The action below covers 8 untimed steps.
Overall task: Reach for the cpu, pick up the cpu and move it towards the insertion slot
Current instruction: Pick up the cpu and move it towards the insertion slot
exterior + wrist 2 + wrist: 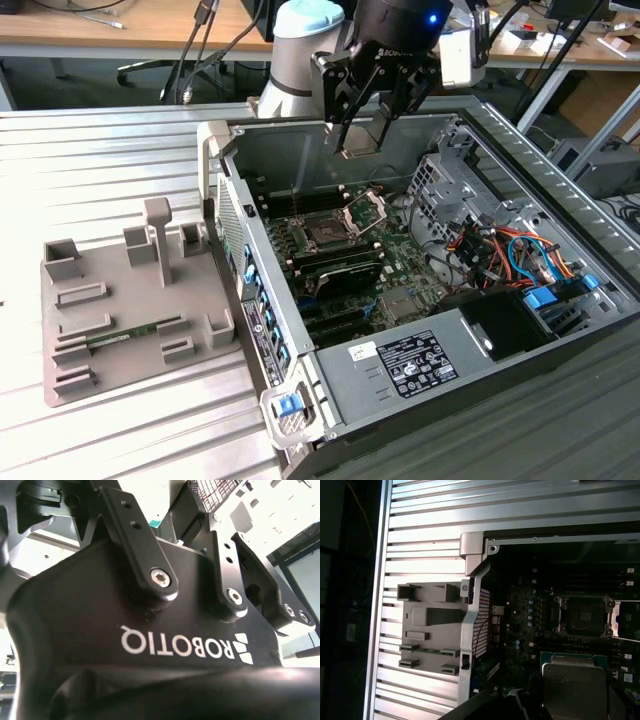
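Observation:
In the exterior view my gripper point(362, 135) hangs above the back of the open computer case, shut on the cpu point(357, 143), a small flat chip held between the fingers. The first wrist view has the cpu point(575, 682) close up, silvery top with a thin green rim, lifted above the motherboard. The insertion slot point(325, 233) lies below and a little to the exterior view's left of the chip, its dark centre bare and its silver hinged frame point(366, 208) swung open. In the first wrist view the insertion slot point(582, 617) sits beside the chip, apart from it.
The case walls point(232, 215) ring the motherboard. A drive cage point(440, 185), coloured cables point(500, 250) and a power supply point(415, 362) fill the exterior view's right. A grey fixture tray point(70, 360) with a green memory stick point(125, 335) lies outside on the ribbed table.

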Tool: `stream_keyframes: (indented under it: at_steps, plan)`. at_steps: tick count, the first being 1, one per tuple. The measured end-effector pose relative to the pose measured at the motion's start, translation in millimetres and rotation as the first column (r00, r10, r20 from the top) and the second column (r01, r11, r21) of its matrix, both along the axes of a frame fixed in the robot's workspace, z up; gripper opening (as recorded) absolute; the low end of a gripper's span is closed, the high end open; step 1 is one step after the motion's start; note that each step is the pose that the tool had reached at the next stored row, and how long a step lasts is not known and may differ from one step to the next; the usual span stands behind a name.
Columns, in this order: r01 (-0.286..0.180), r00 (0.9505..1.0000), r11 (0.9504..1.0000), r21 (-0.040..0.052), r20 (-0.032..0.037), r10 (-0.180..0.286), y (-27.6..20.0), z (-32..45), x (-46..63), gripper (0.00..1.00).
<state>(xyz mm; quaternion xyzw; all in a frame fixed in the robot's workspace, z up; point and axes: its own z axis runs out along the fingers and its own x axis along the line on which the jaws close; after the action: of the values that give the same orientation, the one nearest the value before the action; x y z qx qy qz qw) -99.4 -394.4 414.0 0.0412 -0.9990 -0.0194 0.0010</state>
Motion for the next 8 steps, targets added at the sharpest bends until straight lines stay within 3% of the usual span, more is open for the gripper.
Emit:
stream_keyframes:
  at_steps: [8]
  plan:
    - [0.0, 1.0, 1.0, 0.0, 0.0, 0.0, 0.0, -0.1, 3.0, 0.55]
